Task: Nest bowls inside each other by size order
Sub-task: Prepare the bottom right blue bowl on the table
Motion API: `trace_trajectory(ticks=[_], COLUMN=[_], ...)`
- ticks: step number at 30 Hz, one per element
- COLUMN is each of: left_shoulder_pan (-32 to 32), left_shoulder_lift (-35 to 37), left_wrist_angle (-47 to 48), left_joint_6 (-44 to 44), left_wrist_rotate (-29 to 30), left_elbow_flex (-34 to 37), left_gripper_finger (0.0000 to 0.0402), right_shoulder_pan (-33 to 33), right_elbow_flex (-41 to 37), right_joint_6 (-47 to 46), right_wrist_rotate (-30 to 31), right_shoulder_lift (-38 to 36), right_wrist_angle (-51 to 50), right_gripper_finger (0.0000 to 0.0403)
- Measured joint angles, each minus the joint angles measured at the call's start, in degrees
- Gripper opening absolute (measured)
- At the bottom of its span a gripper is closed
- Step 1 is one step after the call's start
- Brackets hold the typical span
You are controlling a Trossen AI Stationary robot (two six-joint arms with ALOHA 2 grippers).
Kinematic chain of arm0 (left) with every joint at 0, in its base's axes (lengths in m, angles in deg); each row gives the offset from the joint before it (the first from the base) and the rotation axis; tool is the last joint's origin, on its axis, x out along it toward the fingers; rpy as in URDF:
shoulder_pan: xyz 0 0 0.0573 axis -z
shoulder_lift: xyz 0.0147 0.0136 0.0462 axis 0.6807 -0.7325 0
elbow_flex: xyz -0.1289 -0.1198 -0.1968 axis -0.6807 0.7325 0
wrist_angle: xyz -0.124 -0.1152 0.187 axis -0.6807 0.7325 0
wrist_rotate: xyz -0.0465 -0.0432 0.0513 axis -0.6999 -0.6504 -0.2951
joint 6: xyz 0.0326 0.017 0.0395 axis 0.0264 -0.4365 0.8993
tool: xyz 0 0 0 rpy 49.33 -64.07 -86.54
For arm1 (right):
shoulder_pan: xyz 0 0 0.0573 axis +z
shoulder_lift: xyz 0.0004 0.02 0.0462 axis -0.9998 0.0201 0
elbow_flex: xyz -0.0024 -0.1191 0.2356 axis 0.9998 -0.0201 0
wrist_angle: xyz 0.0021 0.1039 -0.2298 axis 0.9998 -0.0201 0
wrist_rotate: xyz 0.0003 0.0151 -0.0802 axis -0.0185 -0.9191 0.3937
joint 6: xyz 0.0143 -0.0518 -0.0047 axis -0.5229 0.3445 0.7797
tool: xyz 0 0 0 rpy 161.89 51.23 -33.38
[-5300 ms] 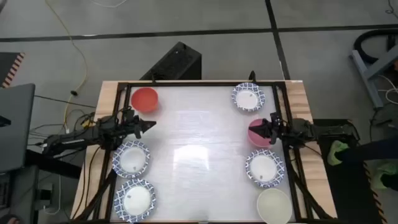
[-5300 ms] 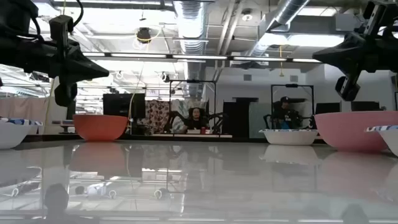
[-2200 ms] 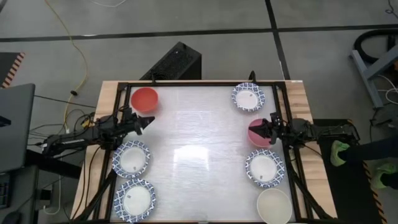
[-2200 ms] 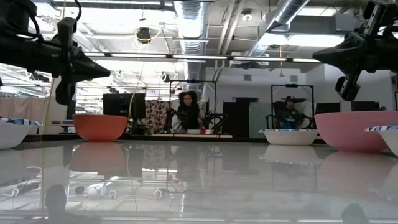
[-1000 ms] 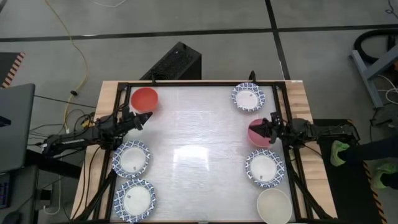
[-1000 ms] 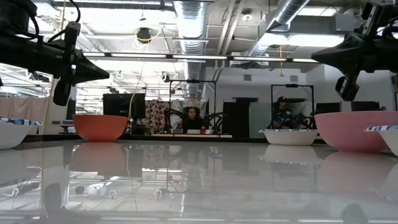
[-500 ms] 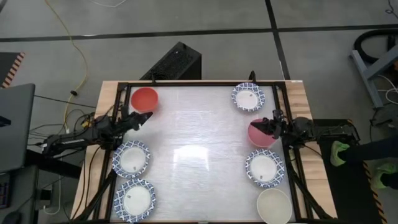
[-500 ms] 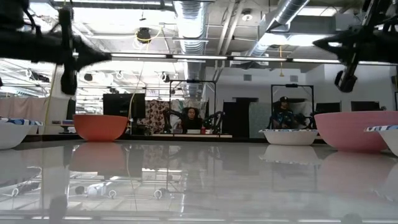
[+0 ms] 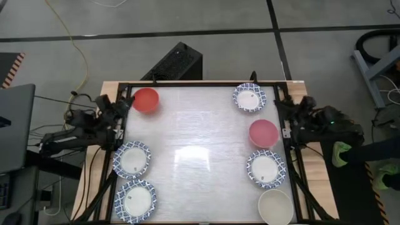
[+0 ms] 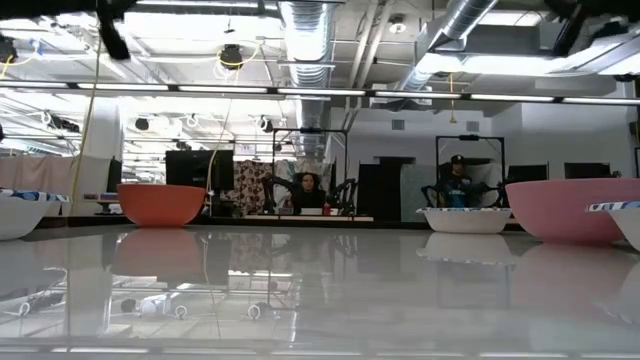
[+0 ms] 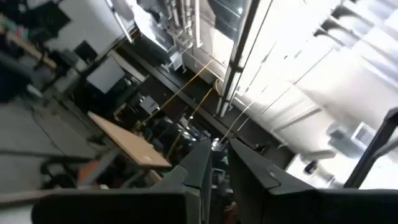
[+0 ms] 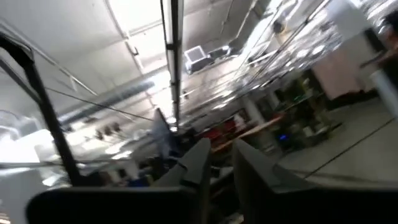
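Seven bowls rest on their bases on the white table. The red bowl (image 9: 145, 99) is far left, and two blue-rimmed bowls (image 9: 132, 159) (image 9: 134, 200) are near left. On the right are a blue-rimmed bowl (image 9: 250, 98), the pink bowl (image 9: 263, 133), another blue-rimmed bowl (image 9: 265, 169) and the cream bowl (image 9: 275, 206). My left gripper (image 11: 217, 163) is raised at the table's left edge (image 9: 120, 103), beside the red bowl, slightly open and empty. My right gripper (image 12: 217, 158) is raised at the right edge (image 9: 284, 109), partly open and empty. Both point up toward the ceiling.
A black frame (image 9: 200, 84) runs around the table top. The table's middle (image 9: 200, 150) holds no bowls. In the low view the red bowl (image 10: 161, 204) and the pink bowl (image 10: 570, 209) stand at the sides, and people sit in the room behind.
Both grippers have risen and tipped their fingers upward while drawing back, the left toward the table's left edge, the right toward the right edge off the pink bowl. The pink bowl now shows whole. No bowl has moved.
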Motion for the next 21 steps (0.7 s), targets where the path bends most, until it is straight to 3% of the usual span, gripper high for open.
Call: trace_trajectory(ticks=[5,10,14,18,21], left_shoulder_pan=[0.0,0.0,0.0,0.0,0.0], left_shoulder_lift=[-8.6,-17.8,-23.8,-28.0,-30.2], left_wrist_angle=[7.6,21.2,35.4,45.9,53.3], left_joint_6=[4.9,5.7,6.4,7.0,5.7], left_wrist_rotate=[-1.1,-3.9,-4.0,-3.9,-4.2], left_elbow_flex=[-12.1,-24.1,-33.0,-39.9,-43.9], left_gripper_finger=[0.0041,0.0041,0.0041,0.0041,0.0041], right_shoulder_pan=[0.0,0.0,0.0,-0.1,-0.1], right_elbow_flex=[10.5,18.8,23.3,26.5,27.3], right_joint_6=[3.8,5.8,8.7,5.6,3.5], right_wrist_rotate=[1.6,1.3,1.9,8.7,10.6], right_shoulder_lift=[6.4,13.6,18.9,23.4,27.0], right_wrist_angle=[-13.2,-19.9,-25.2,-31.3,-35.0], right_gripper_finger=[0.0176,0.023,0.0236,0.0225,0.0215])
